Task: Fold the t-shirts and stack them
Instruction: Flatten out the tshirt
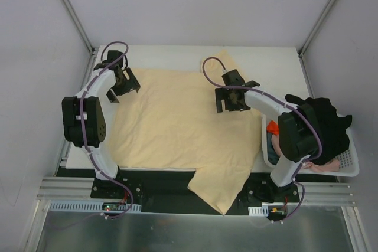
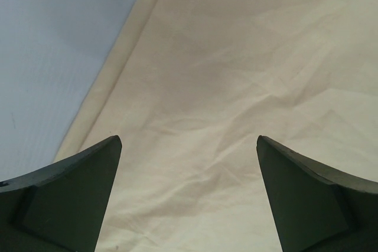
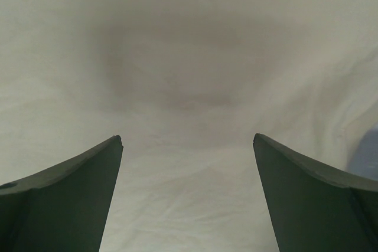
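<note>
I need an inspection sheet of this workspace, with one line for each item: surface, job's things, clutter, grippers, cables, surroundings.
Surface: white table, mostly covered by cloth.
Job's things: yellow shirt spread flat, one corner hanging over the near edge; black shirt, orange shirt and pink shirt heaped in the basket at the right.
Clutter: nothing seen.
Grippers: left gripper open, empty, over the yellow shirt's far left edge; right gripper open, empty, over its far right part.
Cables: left cable and right cable, purple, each looped above its wrist.
Surroundings: grey walls; metal rails at the near edge.
</note>
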`<state>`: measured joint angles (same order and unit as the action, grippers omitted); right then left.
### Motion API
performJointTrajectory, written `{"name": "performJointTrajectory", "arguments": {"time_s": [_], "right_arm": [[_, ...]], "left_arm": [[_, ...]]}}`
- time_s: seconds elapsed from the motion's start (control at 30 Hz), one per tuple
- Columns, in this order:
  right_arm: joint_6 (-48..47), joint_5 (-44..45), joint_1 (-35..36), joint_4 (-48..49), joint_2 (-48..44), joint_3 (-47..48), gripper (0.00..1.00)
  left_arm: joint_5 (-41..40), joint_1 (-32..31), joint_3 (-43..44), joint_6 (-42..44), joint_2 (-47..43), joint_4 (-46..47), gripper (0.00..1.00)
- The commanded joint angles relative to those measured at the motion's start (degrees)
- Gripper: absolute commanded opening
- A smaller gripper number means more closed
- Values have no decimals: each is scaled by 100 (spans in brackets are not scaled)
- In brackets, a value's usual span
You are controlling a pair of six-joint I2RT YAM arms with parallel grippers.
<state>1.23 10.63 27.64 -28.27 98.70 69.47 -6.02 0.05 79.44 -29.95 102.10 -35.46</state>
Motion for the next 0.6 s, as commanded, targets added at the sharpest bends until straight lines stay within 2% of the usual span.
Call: {"name": "performJointTrajectory", "arguments": {"time_s": [0.0, 0.27, 0.47, 0.57], "right_arm": [[333, -253, 5, 59, 386, 373, 97], [263, -623, -4, -231, 1301, 1190, 97], [193, -1009, -83, -372, 2100, 2129, 97], [123, -1370, -153, -495, 2470, 2691, 97]], "left_arm": [[444, 12, 484, 165, 721, 171, 99], [172, 38, 1459, 78, 1820, -22, 99], [-592, 100, 2672, -107, 2716, -821, 99], [-585, 187, 3366, -89, 3208, -1085, 99]]}}
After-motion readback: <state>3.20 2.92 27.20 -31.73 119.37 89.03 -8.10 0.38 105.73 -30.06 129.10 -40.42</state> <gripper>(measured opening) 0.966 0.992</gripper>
